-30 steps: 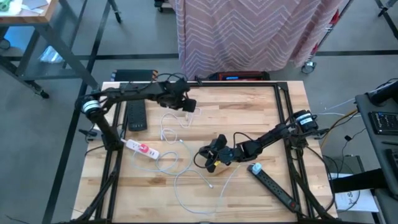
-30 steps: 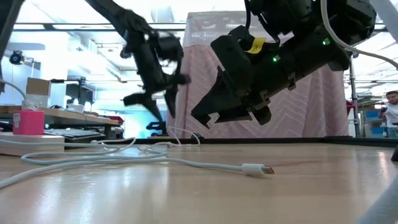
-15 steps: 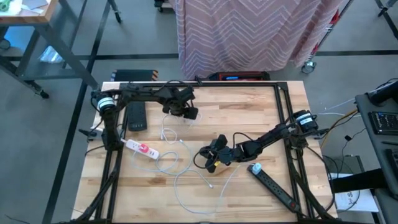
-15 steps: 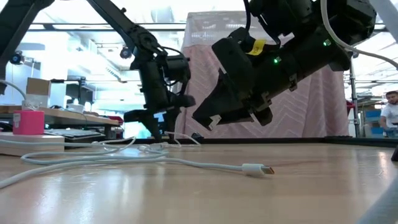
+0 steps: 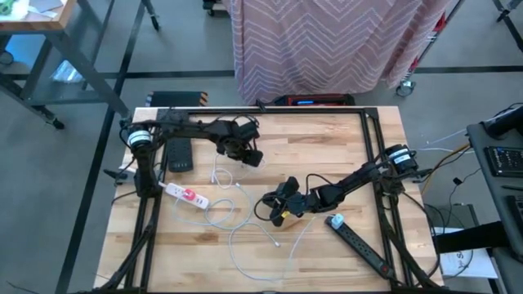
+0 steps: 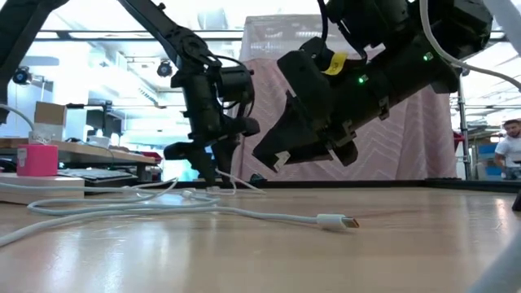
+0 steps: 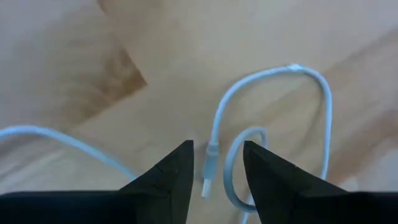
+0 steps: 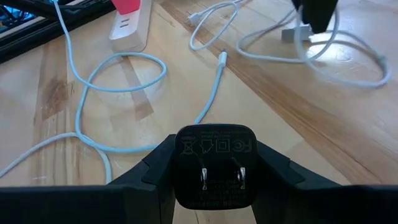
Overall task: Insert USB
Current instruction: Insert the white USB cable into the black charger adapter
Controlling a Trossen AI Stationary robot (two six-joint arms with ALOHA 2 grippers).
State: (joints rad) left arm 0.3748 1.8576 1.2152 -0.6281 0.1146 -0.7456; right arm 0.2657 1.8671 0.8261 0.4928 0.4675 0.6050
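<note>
My right gripper (image 5: 270,209) is near the table's middle, shut on a black charger block (image 8: 214,163) whose two metal prongs face its wrist camera. My left gripper (image 5: 249,156) is at the far left middle, pointing down and open, low over the loops of a white cable (image 5: 222,175). In the left wrist view (image 7: 216,163) its fingers stand on either side of a white cable plug (image 7: 210,169), which lies on the wood, and do not touch it. A second white cable's plug (image 6: 336,220) lies on the table toward the near edge; it also shows in the high view (image 5: 278,243). My right gripper pinches the charger block between its two fingers by two opposite sides (image 8: 181,177). The fingers slant down from the table's right toward its left. The block is lifted clear of the table, its pronged face turned back toward the wrist.
A white power strip with a pink plug (image 5: 186,194) lies at the left. A black power strip (image 5: 359,243) lies at the near right. A flat black device (image 5: 178,152) lies at the far left. A person (image 6: 511,146) stands in the room behind.
My left gripper has moved down and toward the table's near edge, stopping low over the white cable loops. The cables and my right gripper have kept still.
</note>
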